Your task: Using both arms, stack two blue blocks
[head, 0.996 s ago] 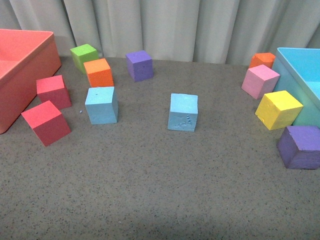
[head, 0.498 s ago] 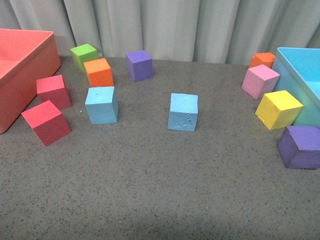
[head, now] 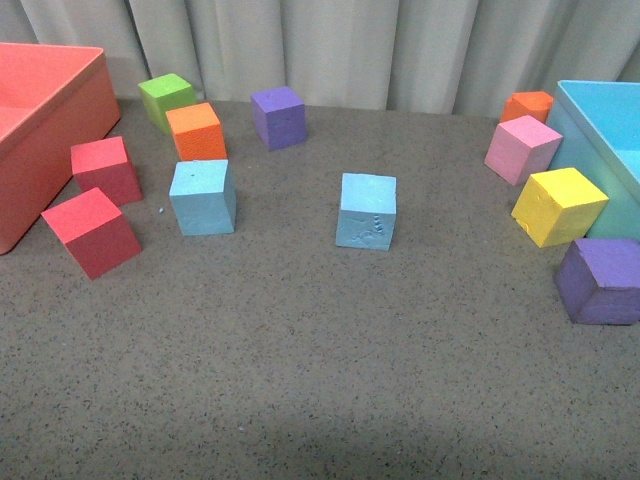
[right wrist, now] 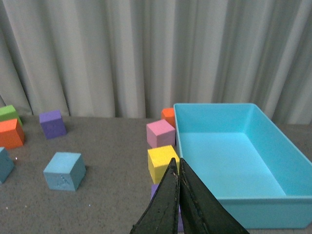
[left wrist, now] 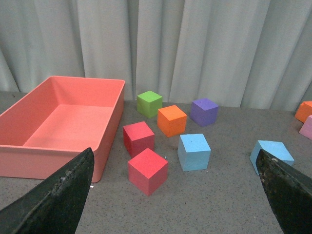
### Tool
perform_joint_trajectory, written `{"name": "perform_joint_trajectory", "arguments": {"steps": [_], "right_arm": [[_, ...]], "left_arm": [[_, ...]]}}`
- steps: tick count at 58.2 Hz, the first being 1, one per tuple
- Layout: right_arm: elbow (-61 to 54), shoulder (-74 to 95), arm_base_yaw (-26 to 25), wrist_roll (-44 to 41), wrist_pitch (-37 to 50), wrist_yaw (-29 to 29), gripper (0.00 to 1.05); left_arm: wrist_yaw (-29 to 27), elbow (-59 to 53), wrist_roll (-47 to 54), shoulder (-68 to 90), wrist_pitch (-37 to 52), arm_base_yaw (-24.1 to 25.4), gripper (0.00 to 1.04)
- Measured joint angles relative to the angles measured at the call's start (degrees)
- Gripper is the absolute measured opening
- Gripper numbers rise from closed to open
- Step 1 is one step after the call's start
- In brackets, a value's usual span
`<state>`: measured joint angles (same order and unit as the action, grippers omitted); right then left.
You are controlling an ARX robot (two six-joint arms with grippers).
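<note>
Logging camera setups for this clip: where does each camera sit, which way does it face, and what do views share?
Front view: on the robot's body, looking forward and down over the table of cubes toward the curtain; no arm shows.
Left wrist view: on the left arm, facing the red bin and curtain; left hand open, fingers wide apart.
Right wrist view: on the right arm, facing the light-blue bin; right hand shut, empty.
Shared: all three show the embossed blue block.
</note>
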<state>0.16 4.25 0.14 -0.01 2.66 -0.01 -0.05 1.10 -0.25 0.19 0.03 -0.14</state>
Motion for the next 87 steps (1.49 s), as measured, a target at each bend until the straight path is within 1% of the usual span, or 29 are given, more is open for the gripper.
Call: {"name": "perform_joint_trajectory", "arguments": {"steps": [1, 3, 8, 9, 10, 12, 13, 18, 22, 23, 25, 28, 30, 31, 33, 34, 36, 41, 44, 49, 53, 57, 62, 66, 73, 79, 87], "right_arm": [[0.0, -1.25, 0.0, -0.04, -1.49, -0.07, 0.01], [0.0, -2.73, 0.0, -0.02, -2.21, -0.04, 0.04], [0.0, -3.96, 0.0, -0.02, -2.47, -0.07, 0.2], [0.0, -3.96, 0.0, -0.02, -2.49, -0.07, 0.22], [0.0, -3.96, 0.0, -0.02, -2.54, -0.07, 0.27], [0.0, -3.96, 0.0, -0.02, -2.56, -0.07, 0.34], [0.0, -3.96, 0.0, -0.02, -2.56, -0.07, 0.36], [0.0, -3.96, 0.0, -0.02, -2.56, -0.07, 0.52], [0.0, -4.02, 0.0, -0.02, -2.56, -0.07, 0.63], [0.0, -4.0, 0.0, -0.02, -2.56, -0.09, 0.66], [0.0, -4.02, 0.0, -0.02, -2.56, -0.09, 0.73], [0.0, -4.0, 0.0, -0.02, -2.58, -0.07, 0.8], [0.0, -4.04, 0.0, -0.02, -2.58, -0.07, 0.87], [0.0, -4.04, 0.0, -0.02, -2.58, -0.04, 0.89], [0.0, -4.04, 0.0, 0.0, -2.58, -0.09, 0.96], [0.0, -4.04, 0.0, 0.04, -2.58, -0.09, 0.97], [0.0, -4.04, 0.0, 0.02, -2.58, -0.07, 0.95], [0.0, -4.04, 0.0, 0.0, -2.58, -0.09, 0.95], [0.0, -4.04, 0.0, 0.0, -2.6, -0.09, 0.95], [0.0, -4.04, 0.0, 0.0, -2.62, -0.09, 0.95], [0.0, -4.04, 0.0, 0.0, -2.62, -0.07, 0.95], [0.0, -4.04, 0.0, 0.0, -2.62, -0.09, 0.95], [0.0, -4.04, 0.0, 0.0, -2.62, -0.09, 0.95], [0.0, -4.04, 0.0, 0.0, -2.6, -0.09, 0.95], [0.0, -4.04, 0.0, 0.0, -2.62, -0.07, 0.95], [0.0, -4.04, 0.0, 0.0, -2.62, -0.09, 0.95], [0.0, -4.04, 0.0, 0.0, -2.62, -0.09, 0.95]], "left_arm": [[0.0, 0.0, 0.0, 0.0, 0.0, 0.0, 0.98], [-0.04, 0.0, 0.0, 0.0, 0.0, 0.0, 0.98], [-0.02, 0.0, 0.0, 0.0, 0.0, 0.0, 0.98], [-0.02, 0.0, 0.0, 0.0, 0.0, 0.0, 0.98], [-0.02, 0.0, 0.0, 0.0, 0.0, 0.0, 0.98], [-0.02, 0.0, 0.0, 0.0, 0.0, 0.0, 0.98], [-0.02, 0.0, 0.0, 0.0, 0.0, 0.0, 0.98], [-0.02, 0.0, 0.0, 0.0, 0.0, 0.0, 0.98], [-0.02, 0.0, 0.0, 0.0, 0.0, 0.0, 0.98], [-0.96, 0.13, -0.22, 0.31, -0.44, -0.24, 0.98], [-4.96, 1.29, -1.75, 2.34, -4.11, -1.11, 0.98], [-7.54, 2.14, -3.61, 6.93, -4.94, -1.31, 0.98], [-8.17, 2.32, -5.11, 12.33, -2.75, -0.94, 0.98], [-8.28, 2.34, -5.35, 13.75, -1.84, -0.87, 0.98], [-8.44, 2.75, -6.23, 19.93, 2.54, -0.61, 0.98], [-8.37, 3.19, -6.62, 23.21, 4.96, -0.61, 0.98], [-8.31, 5.16, -7.5, 32.0, 11.52, -0.96, 0.98], [-7.61, 10.36, -8.33, 46.62, 20.76, -2.47, 0.98], [-7.34, 14.36, -8.9, 55.34, 24.65, -3.65, 0.98], [-6.49, 21.59, -9.16, 68.7, 26.14, -5.53, 0.98], [-5.73, 27.36, -9.27, 77.7, 24.3, -6.93, 0.98], [-6.1, 34.36, -9.09, 87.06, 21.29, -8.26, 0.98], [-6.6, 41.46, -9.01, 94.66, 17.22, -9.14, 0.98], [-7.39, 49.4, -8.85, 102.31, 13.81, -9.84, 0.98], [-6.21, 59.08, -8.9, 110.18, 8.48, -10.58, 0.98], [-6.32, 66.58, -9.14, 115.97, 4.24, -11.23, 0.98], [-5.51, 73.61, -9.33, 121.42, -1.84, -11.93, 0.98]]}}
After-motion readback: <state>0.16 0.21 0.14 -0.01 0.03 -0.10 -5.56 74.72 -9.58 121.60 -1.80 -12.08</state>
